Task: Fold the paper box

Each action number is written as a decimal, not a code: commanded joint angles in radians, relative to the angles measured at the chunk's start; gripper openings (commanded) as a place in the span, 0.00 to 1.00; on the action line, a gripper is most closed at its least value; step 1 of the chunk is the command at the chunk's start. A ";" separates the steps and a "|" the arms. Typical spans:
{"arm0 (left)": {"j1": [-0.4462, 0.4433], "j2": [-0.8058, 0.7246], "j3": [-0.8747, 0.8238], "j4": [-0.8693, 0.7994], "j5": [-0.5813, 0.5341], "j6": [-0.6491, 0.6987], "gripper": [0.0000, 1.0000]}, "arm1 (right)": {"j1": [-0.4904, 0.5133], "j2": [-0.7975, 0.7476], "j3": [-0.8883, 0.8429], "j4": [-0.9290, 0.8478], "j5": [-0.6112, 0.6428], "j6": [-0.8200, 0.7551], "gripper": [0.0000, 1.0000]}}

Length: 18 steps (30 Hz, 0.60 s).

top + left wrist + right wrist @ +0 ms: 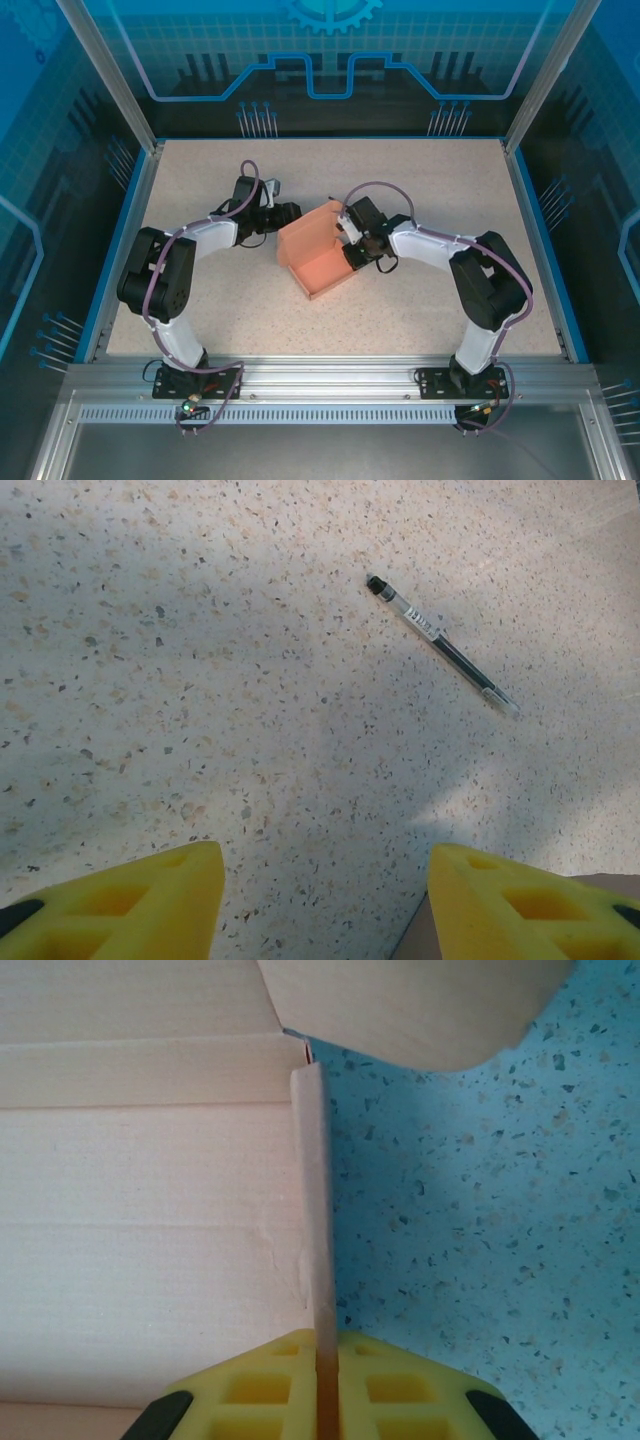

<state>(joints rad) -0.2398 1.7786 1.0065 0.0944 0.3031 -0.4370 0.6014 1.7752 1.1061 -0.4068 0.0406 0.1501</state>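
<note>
Wall of the paper box point(320, 262) edge-on between the right pincer's point(322, 1385) closed fingers; left pincer point(325, 885) agape, empty.

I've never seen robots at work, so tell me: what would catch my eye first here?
A salmon-pink paper box, half folded, sits in the middle of the speckled table between two arms. The right arm's yellow fingers pinch one upright wall of it. The left arm's fingers stand spread over bare tabletop, with a dark pen lying beyond them.
</note>
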 commanded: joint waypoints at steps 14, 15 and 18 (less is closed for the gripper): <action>0.013 -0.031 -0.025 0.002 -0.018 0.029 0.58 | 0.095 0.077 0.019 -0.136 0.286 0.040 0.09; 0.013 -0.031 -0.025 0.003 -0.017 0.029 0.58 | 0.095 0.080 0.024 -0.144 0.297 0.041 0.09; 0.013 -0.030 -0.025 0.001 -0.019 0.028 0.58 | 0.101 0.087 0.034 -0.160 0.324 0.042 0.08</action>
<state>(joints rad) -0.2356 1.7771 0.9974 0.0944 0.2993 -0.4347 0.6968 1.8027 1.1530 -0.4610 0.2787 0.1802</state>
